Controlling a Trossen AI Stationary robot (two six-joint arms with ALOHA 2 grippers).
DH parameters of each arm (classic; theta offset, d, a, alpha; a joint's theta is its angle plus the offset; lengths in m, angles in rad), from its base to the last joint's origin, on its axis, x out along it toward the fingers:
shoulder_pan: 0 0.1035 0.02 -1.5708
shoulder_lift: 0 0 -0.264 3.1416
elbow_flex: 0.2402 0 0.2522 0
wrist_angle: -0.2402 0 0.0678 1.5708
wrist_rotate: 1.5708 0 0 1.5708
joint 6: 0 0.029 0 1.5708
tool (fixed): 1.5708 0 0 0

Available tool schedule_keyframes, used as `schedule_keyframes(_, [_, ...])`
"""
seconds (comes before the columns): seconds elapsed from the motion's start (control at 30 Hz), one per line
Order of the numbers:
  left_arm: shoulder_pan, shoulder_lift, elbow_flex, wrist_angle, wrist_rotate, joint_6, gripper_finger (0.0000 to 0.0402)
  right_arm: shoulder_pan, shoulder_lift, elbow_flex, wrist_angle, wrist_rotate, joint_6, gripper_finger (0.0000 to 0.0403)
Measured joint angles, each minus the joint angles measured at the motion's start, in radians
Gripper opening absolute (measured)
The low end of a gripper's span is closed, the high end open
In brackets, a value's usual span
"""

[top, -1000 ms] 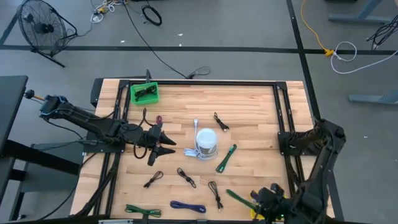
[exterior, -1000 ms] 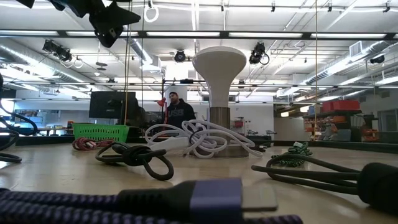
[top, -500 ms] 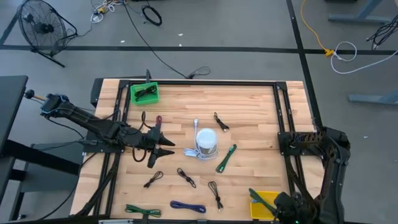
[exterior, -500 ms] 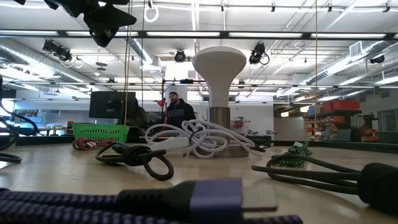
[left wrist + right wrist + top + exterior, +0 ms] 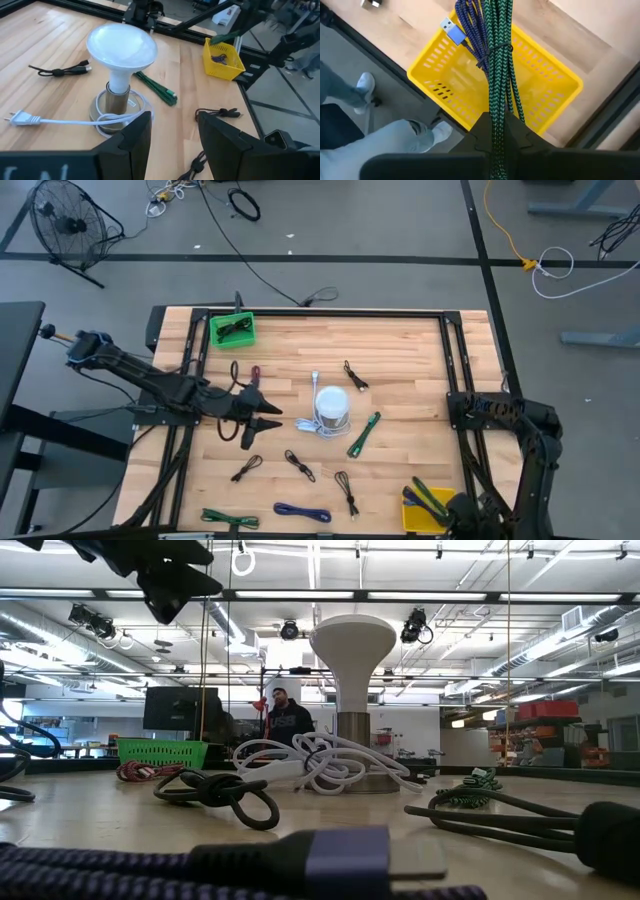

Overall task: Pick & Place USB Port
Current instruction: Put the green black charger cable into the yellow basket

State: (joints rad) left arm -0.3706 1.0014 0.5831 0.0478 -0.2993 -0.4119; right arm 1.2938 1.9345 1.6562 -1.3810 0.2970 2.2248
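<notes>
The right gripper (image 5: 495, 131) hangs over the table's near right corner, fingers clamped on one green braided cable (image 5: 499, 60) that dangles into the yellow basket (image 5: 545, 112) directly beneath; one blue USB cable (image 5: 454, 33) already lies inside. The left gripper (image 5: 268, 417), fingers apart and empty, hovers above bare wood (image 5: 400, 350) with the white lamp (image 5: 331, 406) just ahead of it
</notes>
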Motion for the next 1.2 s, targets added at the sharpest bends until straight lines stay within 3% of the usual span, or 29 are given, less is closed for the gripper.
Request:
schedule_keyframes(0.3, [0.0,0.076,0.0,0.0,-0.008,-0.033,0.0169,0.0,0.063,0.0,0.01,-0.023,0.011,0.0012])
schedule_keyframes(0.7, [-0.005,0.079,0.0,0.003,-0.005,-0.048,0.0169,0.0,0.072,0.0,0.037,-0.022,0.004,0.0013])
schedule_keyframes(1.2, [-0.005,0.079,-0.001,0.007,-0.003,-0.049,0.0169,-0.001,0.072,-0.052,0.088,-0.026,-0.006,0.0077])
